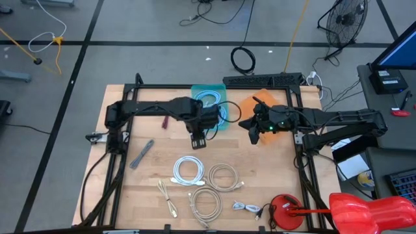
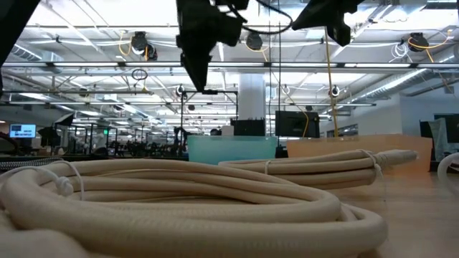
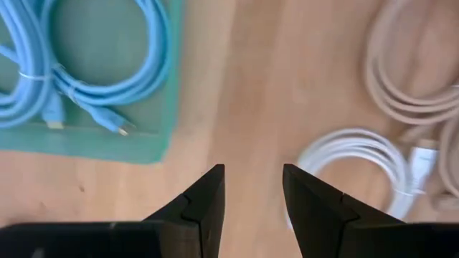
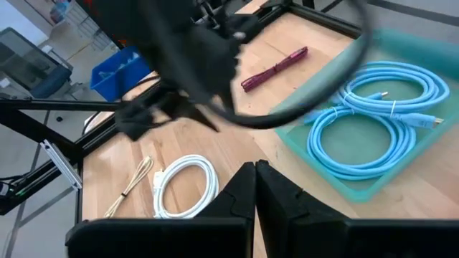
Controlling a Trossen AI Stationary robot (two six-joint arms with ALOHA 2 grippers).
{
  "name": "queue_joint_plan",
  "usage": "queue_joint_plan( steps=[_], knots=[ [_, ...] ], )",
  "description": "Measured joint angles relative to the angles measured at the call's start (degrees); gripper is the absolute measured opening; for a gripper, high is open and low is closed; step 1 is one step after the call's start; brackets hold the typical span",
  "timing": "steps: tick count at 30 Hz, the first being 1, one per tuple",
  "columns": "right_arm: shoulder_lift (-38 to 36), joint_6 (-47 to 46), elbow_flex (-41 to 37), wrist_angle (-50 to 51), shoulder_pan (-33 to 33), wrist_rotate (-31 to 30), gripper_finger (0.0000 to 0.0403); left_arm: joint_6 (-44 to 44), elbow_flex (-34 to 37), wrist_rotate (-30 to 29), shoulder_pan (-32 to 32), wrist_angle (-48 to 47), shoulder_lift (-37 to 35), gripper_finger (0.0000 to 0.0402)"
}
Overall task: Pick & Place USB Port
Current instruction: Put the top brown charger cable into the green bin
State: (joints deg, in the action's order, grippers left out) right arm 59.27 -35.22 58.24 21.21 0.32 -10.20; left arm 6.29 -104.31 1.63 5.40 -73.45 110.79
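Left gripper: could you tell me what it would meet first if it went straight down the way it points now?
Probably bare table: the open left gripper points between the teal tray and the white cable coil, touching neither.

- Bare worktop (image 3: 244, 93) is left open beneath the left tool (image 3: 253, 193), between the teal tray (image 3: 154, 147) and the white cable coil (image 3: 358, 154).
- Passage farther forward is blocked by beige coils (image 1: 223, 176).

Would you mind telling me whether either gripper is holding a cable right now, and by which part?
Nothing is held. The left gripper is open and empty above the table; the right gripper is shut on nothing.
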Motion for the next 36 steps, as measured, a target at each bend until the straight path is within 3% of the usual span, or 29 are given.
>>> queue_joint_plan(
  steps=[9,16,21,26,31,36],
  knots=[
    [0.0,-0.1,0.0,0.5,0.2,0.4,0.0,9.1,0.0,1.4,-8.4,-0.5,-1.2,0.0145],
    [1.1,-4.5,-0.9,5.1,0.3,9.8,0.0005,16.3,0.1,-7.7,-13.5,-1.7,-1.3,0.0145],
    [2.5,-13.4,-6.7,0.1,3.4,10.4,0.0048,27.0,0.1,-17.7,-13.4,-9.8,-1.3,0.0145],
    [7.6,-21.5,-13.0,-10.6,6.4,10.7,0.0112,37.4,0.2,-21.9,-12.3,-16.7,-3.3,0.0145],
    [14.7,-24.9,-14.3,-18.1,8.5,10.7,0.0163,38.8,0.1,-24.5,-13.5,-14.8,-8.7,0.0145],
    [20.3,-25.8,-13.8,-20.4,9.2,10.1,0.018,37.3,0.1,-27.9,-15.7,-11.9,-14.7,0.0145]
  ],
)
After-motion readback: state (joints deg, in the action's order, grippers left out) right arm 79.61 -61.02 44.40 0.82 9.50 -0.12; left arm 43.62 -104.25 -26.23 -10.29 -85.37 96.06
